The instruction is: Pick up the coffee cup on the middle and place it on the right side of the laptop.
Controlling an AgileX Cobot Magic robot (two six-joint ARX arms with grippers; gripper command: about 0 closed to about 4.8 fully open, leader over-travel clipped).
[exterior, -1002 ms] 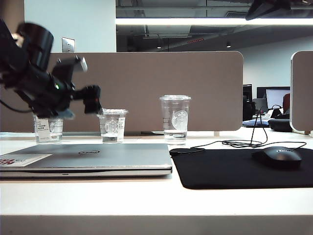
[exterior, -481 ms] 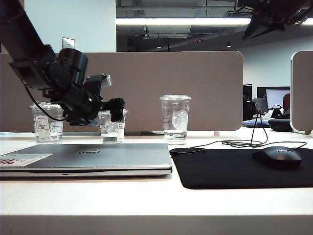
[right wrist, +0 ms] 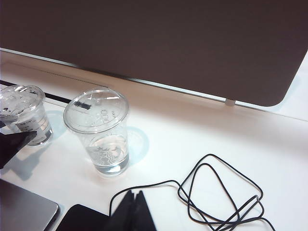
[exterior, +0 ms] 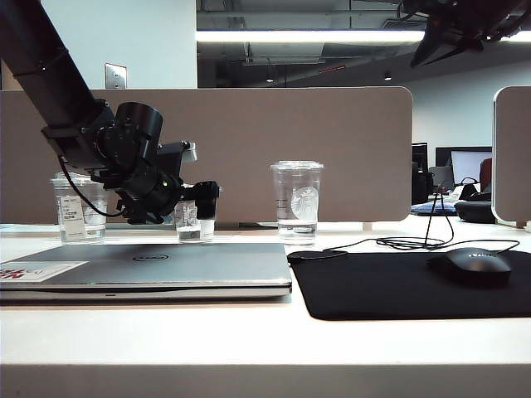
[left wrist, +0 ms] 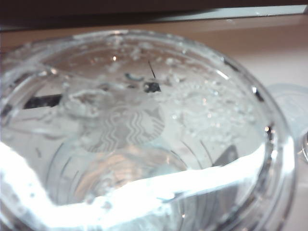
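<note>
On my far left in the exterior view a short clear cup (exterior: 81, 217) with a narrow label strip stands at the back of the white desk (exterior: 249, 332), and in front of it lies the laptop (exterior: 149, 269), lid shut, with its round logo facing up. Next I see the left gripper (exterior: 203, 203) reaching in low over the laptop's back edge, its fingers spread wide on either side of the coffee cup (exterior: 192, 222), which stands on the desk behind the laptop; whether the pads touch it I cannot tell (the left wrist view shows mostly the coffee cup's clear lid (left wrist: 139, 130), right up against the lens). Further right stands the taller cup (exterior: 296, 199), upright and well apart from the gripper. Then come the black mouse pad (exterior: 398, 286), a loose cable (exterior: 398, 243) and the mouse (exterior: 469, 265). The right gripper (right wrist: 134, 211) hangs high over that side, fingers pressed together and empty.
</note>
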